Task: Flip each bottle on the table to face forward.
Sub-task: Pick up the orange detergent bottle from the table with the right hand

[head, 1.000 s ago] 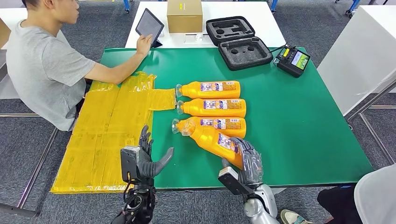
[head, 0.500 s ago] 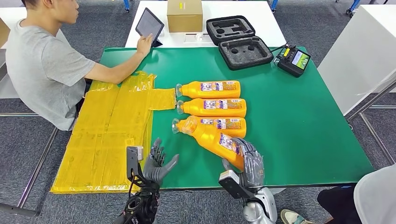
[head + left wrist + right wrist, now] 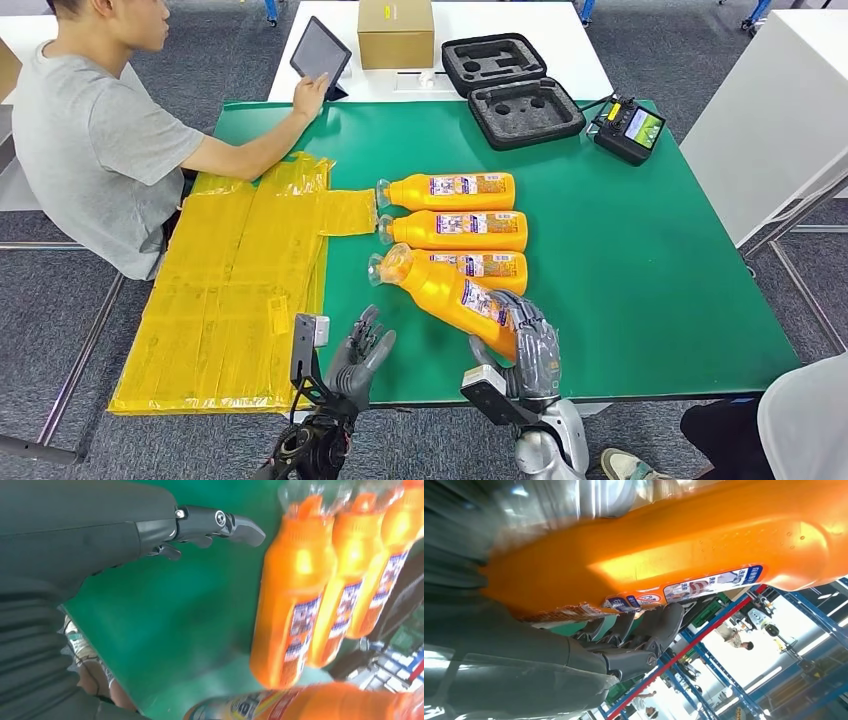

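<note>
Right hand (image 3: 528, 345) grips the base end of the near bottle (image 3: 450, 292), fingers wrapped over it; wrist view shows fingers (image 3: 644, 630) curled against the orange body. Bottle lies diagonal on the green bench (image 3: 650, 260), cap end (image 3: 385, 268) pointing away-left, overlapping the cap end of the third bottle (image 3: 480, 268). Whether the held one is lifted or resting on the bench, can't tell.

Left hand (image 3: 358, 358) hovers at the near bench edge, fingers spread, nothing in it, just beside the yellow sheets (image 3: 235, 290) and apart from the bottles.

Two more bottles, (image 3: 455, 230) and (image 3: 450, 191), lie parallel further back, caps left, labels up.

A seated person's hand (image 3: 308, 95) touches a tablet (image 3: 320, 52). Foam case (image 3: 510, 90) and controller (image 3: 627, 128) at the far bench edge.
</note>
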`<state>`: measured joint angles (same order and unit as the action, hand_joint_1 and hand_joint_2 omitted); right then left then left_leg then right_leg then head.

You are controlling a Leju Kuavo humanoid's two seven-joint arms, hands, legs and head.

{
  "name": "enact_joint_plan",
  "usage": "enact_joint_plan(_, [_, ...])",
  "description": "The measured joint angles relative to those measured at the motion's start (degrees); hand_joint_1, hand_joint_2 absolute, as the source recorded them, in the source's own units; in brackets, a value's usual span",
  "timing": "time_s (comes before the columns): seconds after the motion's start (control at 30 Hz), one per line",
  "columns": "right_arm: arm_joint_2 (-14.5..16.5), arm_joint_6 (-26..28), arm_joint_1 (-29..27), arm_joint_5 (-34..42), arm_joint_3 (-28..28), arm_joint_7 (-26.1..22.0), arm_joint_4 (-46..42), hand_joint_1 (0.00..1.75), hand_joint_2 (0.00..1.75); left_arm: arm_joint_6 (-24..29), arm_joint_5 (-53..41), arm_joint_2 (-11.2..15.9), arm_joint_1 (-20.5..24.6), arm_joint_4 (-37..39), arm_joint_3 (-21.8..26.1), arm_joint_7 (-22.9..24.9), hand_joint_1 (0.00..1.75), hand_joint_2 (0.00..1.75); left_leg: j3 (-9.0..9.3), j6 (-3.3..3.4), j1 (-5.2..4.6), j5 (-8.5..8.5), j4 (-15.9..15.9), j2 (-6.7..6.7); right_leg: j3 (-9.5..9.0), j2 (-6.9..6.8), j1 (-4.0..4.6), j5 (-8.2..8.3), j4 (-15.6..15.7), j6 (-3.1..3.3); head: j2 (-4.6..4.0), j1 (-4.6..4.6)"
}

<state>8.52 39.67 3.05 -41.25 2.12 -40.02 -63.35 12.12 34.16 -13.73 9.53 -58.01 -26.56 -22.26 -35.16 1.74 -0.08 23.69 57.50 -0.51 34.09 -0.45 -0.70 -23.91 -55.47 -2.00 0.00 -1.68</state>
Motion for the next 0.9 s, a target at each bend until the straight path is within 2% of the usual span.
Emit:
enact_joint_plan(0.1, [0.16, 0.0, 0.03, 0.33, 0.0, 0.0, 0.07, 1.75, 1.75, -0.33, -0.91, 0.0, 0.08, -0.08, -0.86, -1.06, 0.0, 1.75, 0.0, 0.0, 0.0, 0.0, 0.0, 0.0, 0.0, 0.0, 0.0, 0.0, 0.0, 0.0, 0.0, 0.01])
enact_joint_plan(0.27, [0.6, 0.0, 0.3, 1.19, -0.19, 0.0, 0.69, 1.75, 1.75, 1.89, -3.57, -0.02, 0.82, -0.46, -2.08, -3.56, 0.0, 1.75, -0.02, 0.0, 0.0, 0.0, 0.0, 0.01, 0.0, -0.01, 0.0, 0.0, 0.0, 0.0, 0.0, 0.01])
enact_joint_plan(0.53, [1.71, 0.0, 1.93, 2.1, -2.5, 0.0, 3.46, 1.75, 1.75, 8.36, -8.2, -0.7, 2.3, -0.49, -3.72, -8.9, 0.0, 1.75, -0.02, 0.0, 0.0, -0.01, 0.0, 0.01, 0.01, -0.02, 0.0, 0.0, -0.01, 0.0, 0.0, 0.01])
enact_joint_plan(0.9, [1.95, 0.0, 4.39, 2.66, -6.38, 0.0, 7.34, 1.75, 1.75, 6.7, -5.39, -1.77, 3.9, 0.96, -4.97, -8.3, 0.0, 1.75, -0.03, 0.0, 0.0, -0.01, 0.0, 0.01, 0.01, -0.02, 0.0, 0.0, -0.01, 0.0, 0.0, 0.01])
